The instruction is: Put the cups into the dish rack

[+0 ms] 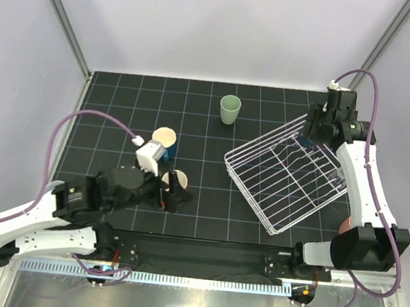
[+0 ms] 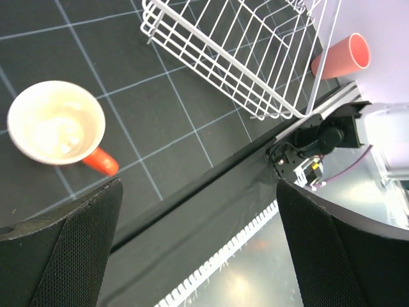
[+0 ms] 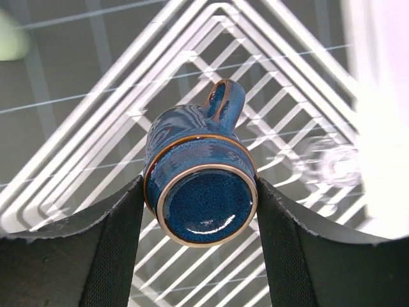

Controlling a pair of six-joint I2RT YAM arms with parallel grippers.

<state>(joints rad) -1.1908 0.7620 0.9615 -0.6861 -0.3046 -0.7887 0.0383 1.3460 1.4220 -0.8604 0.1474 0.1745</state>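
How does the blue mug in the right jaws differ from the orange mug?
The glazed dark blue mug is gripped in the right jaws above the white wire dish rack, base toward the camera; the orange mug with cream inside stands mouth-up on the black mat, ungripped, the left jaws open. Both have a handle.
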